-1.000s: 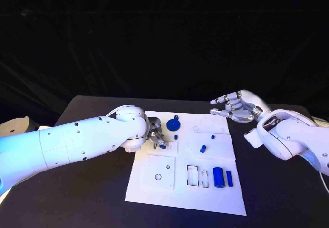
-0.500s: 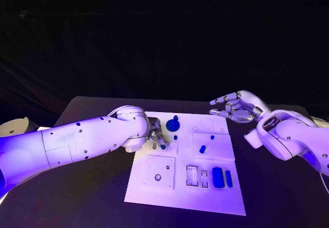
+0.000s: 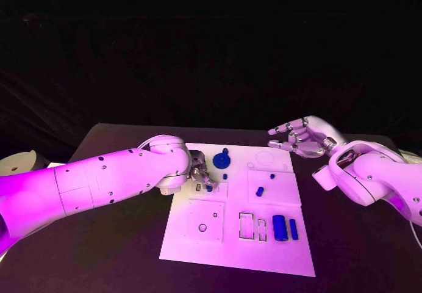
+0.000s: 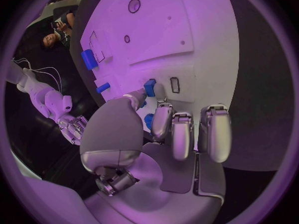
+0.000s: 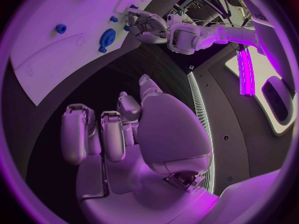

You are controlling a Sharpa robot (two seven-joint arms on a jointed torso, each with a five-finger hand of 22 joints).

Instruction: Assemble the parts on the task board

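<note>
A small blue part (image 4: pixel 150 87) is pinched in the left hand (image 3: pixel 199 176) low over the task board (image 3: pixel 204 250), probably to seat it in a slot there. The right hand (image 3: pixel 300 138) hovers released beyond the board's far corner, above the surface.

We see a black table (image 3: pixel 105 244) under everything, and a pale round object (image 3: pixel 19 162) at its edge, well outboard of the left hand.
</note>
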